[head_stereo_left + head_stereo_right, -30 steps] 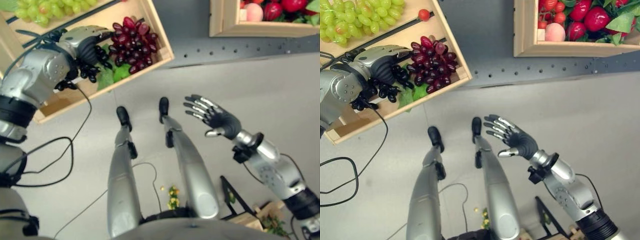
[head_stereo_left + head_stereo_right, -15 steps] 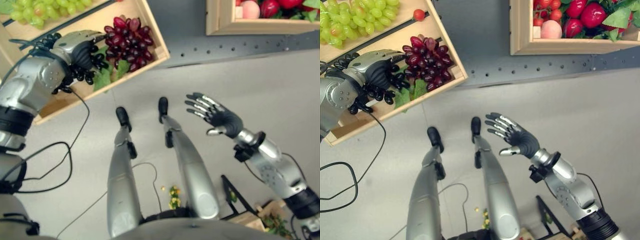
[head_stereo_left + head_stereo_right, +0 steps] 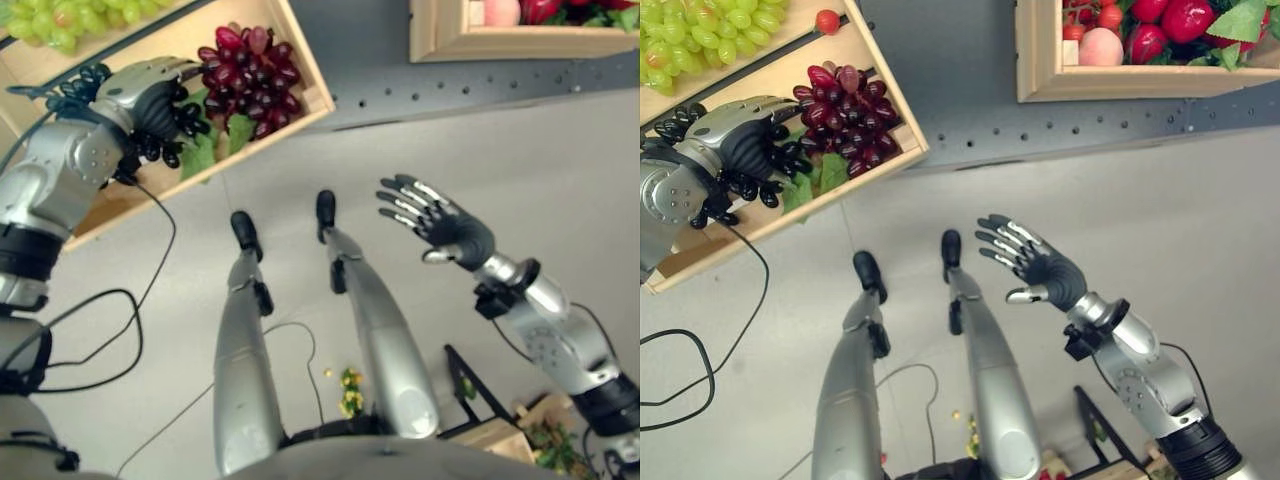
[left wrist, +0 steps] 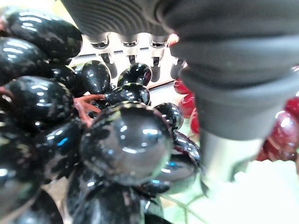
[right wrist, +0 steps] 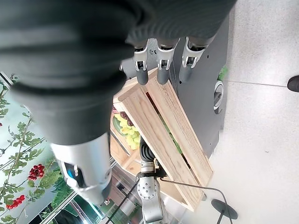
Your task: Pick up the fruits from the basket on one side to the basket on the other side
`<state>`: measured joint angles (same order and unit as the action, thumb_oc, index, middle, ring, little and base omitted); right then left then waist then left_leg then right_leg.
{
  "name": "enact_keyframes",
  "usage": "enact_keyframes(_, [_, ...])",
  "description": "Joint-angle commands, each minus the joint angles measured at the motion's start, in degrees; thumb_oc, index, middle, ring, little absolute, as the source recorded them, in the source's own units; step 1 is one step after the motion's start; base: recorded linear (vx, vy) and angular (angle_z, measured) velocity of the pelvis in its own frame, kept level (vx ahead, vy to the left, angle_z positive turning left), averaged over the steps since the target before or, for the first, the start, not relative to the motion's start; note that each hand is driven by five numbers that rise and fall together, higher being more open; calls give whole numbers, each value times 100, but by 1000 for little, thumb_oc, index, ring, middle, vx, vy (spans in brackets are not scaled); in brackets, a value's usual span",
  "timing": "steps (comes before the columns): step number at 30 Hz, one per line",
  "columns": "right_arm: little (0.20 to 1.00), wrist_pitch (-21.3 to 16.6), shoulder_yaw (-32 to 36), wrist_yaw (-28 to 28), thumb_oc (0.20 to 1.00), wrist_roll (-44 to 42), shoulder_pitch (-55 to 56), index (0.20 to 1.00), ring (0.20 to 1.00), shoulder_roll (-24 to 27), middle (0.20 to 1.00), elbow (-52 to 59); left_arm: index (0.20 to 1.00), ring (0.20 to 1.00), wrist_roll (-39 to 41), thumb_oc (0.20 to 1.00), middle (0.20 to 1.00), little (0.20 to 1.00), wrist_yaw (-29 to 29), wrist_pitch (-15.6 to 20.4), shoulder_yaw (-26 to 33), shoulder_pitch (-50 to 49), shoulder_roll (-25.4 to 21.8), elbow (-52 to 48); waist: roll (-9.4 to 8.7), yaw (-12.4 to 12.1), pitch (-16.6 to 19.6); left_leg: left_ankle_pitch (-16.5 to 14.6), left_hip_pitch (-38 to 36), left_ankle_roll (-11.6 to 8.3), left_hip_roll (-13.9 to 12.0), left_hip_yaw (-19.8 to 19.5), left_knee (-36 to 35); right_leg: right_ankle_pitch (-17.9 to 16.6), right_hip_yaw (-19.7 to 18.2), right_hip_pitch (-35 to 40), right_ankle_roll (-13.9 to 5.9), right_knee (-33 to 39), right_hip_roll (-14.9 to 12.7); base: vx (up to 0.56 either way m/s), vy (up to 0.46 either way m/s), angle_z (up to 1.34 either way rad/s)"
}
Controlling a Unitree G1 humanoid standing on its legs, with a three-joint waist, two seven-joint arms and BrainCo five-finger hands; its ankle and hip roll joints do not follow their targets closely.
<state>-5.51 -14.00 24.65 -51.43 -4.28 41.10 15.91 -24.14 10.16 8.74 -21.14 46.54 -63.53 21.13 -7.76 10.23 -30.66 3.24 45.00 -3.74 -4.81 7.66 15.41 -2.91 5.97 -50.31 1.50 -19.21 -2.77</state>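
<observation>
Biggest thing on the robot's left is the pale wooden slatted crate (image 3: 892,128), tilted across the corner, with a second light wooden crate of red fruit (image 3: 1035,60) well apart on the right side. That far crate looks like the destination, across a stretch of grey table top.

Inside the near crate, a bunch of green grapes (image 3: 700,40) sits in the far compartment behind a dark divider, and a bunch of dark red grapes (image 3: 845,115) lies in the nearer one on green leaves (image 3: 825,175). Just beside it, and this is the one that matters, is the bunch of glossy black grapes (image 4: 126,140).

The left hand (image 3: 735,140) is down over those black grapes, fingers still open over the cluster, thumb on the other side; the wrist view shows berries packed against the palm. The bunch appears not yet clear of the crate.

The right hand (image 3: 440,225) hangs out over the floor, palm inward, fingers spread, holding nothing.

To do this well: the grip should gather the stem and the core of the cluster, not just outer berries, which could slip. A straight lift seems wise, clearing the crate wall and not dragging the red bunch along.
</observation>
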Motion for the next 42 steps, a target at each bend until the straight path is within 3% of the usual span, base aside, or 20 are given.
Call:
enact_keyframes(1, [1000, -101, 172, 153, 1000, -216, 77, 1000, 1000, -127, 1000, 634, 310, 310, -348, 310, 310, 310, 505, -310, -16, -1166, -171, 401, -248, -15, 87, -536, 225, 195, 29, -55, 438, 82, 15, -43, -803, -36, -238, 0, 0, 0])
enact_keyframes(2, [1000, -101, 169, 153, 1000, -216, 75, 1000, 1000, -126, 1000, 633, 200, 200, -349, 200, 200, 200, 506, -310, -10, -1171, -172, 398, -249, -12, 87, -535, 225, 195, 30, -55, 437, 83, 15, -43, -803, -37, -239, 0, 0, 0])
enact_keyframes(23, [1000, -52, 177, 211, 1000, -246, 61, 1000, 1000, -74, 1000, 664, 200, 200, -282, 200, 200, 200, 412, -339, 50, -1215, -120, 537, -218, -17, 87, -541, 283, 197, 38, -74, 474, 101, 12, -95, -805, -92, -247, 0, 1, -1])
enact_keyframes(30, [1000, -28, 211, 225, 1000, -237, 118, 1000, 1000, -55, 1000, 644, 200, 200, -84, 200, 200, 200, 406, -370, 366, -1350, -217, 226, -192, -51, 87, -544, 308, 200, 46, -102, 499, 120, 62, -114, -793, -135, -261, 0, 0, 0])
enact_keyframes(31, [1000, -17, 202, 231, 1000, -215, 124, 1000, 1000, -56, 1000, 640, 376, 376, -62, 376, 376, 376, 328, -385, 459, -1351, -238, 185, -189, -62, 87, -545, 309, 196, 47, -114, 509, 125, 57, -103, -788, -134, -261, 0, 0, 0])
enact_keyframes(32, [1000, -24, 210, 234, 1000, -207, 134, 1000, 1000, -50, 1000, 637, 1000, 1000, -41, 1000, 1000, 1000, 276, -391, 523, -1345, -258, 142, -187, -68, 87, -542, 304, 194, 49, -120, 507, 127, 59, -102, -787, -135, -259, 0, 0, 0])
enact_keyframes(42, [1000, -78, 87, 180, 1000, -188, 46, 1000, 1000, -10, 1000, 633, 1000, 1000, 375, 1000, 1000, 1000, -361, -252, 917, -1151, -193, 184, -176, -132, 87, -483, 268, 173, 54, -162, 477, 137, 98, -57, -765, -156, -261, -3, 0, 0])
